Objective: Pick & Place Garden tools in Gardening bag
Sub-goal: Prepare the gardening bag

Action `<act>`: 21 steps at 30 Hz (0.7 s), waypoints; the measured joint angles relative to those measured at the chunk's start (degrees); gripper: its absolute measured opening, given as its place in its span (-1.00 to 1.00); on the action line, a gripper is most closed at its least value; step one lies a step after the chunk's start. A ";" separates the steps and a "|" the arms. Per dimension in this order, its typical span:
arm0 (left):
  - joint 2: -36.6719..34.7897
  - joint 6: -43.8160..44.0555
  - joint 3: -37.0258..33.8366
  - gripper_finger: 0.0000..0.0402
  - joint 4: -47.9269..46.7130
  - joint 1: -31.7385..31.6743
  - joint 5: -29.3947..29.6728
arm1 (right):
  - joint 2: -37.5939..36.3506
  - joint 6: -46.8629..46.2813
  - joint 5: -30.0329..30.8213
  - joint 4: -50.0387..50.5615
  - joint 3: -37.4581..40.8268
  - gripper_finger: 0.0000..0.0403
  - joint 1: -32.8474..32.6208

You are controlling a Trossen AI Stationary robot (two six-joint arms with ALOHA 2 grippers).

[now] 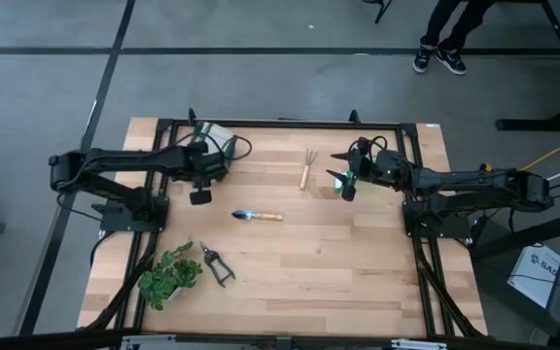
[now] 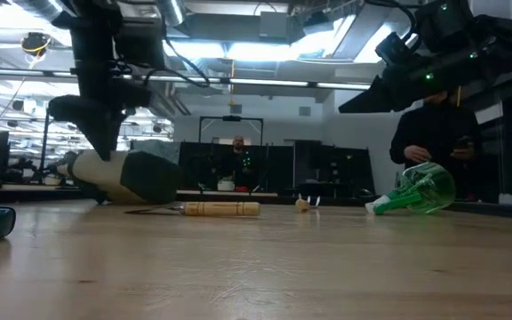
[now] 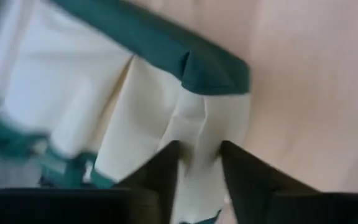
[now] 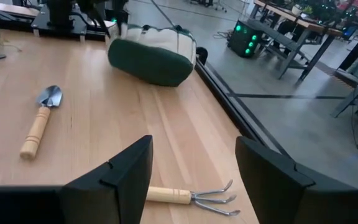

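Observation:
The gardening bag (image 1: pixel 216 138), dark green with cream panels, lies on its side at the table's far left; it also shows in the low view (image 2: pixel 136 175). My left gripper (image 3: pixel 199 163) comes down on it and is closing on its cream cloth. My right gripper (image 4: pixel 191 168) is open and empty, hovering at the far right above the table. The green spray bottle (image 2: pixel 420 190) lies on its side below it. The hand rake (image 1: pixel 306 167), the trowel (image 1: pixel 258 215) and the black shears (image 1: pixel 217 264) lie flat on the table. My left gripper is closing on a fold of the bag's cream panel (image 3: pixel 197 134) between its two fingers, just below the dark green trim (image 3: pixel 213 71). The fingers come from above, pointing down. The bag rests on its side on the table.
A leafy green plant (image 1: pixel 170 277) stands at the near left by the shears. The rake (image 4: pixel 191 198) lies just under my right gripper's fingers. Bare wood runs across the middle and near right. A person (image 2: pixel 434 133) stands behind the table's right side.

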State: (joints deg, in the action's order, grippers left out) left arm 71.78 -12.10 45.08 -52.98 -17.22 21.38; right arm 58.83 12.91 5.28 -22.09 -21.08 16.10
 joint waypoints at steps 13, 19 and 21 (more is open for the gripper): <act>2.54 -5.89 5.18 -0.99 4.45 11.22 6.09 | 0.00 -13.11 -9.48 -6.38 -0.31 0.15 0.00; 2.52 -12.42 10.75 -0.99 6.69 18.50 7.14 | 3.28 -14.07 -16.11 -3.50 -6.16 0.15 -0.62; 2.52 -12.46 11.91 -0.99 6.74 20.43 7.36 | 5.78 -9.73 -19.44 -3.39 -8.22 0.15 -1.93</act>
State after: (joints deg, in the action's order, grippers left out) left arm 74.30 -24.56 56.99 -46.24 3.21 28.74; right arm 64.61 3.18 -14.16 -25.48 -29.30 14.16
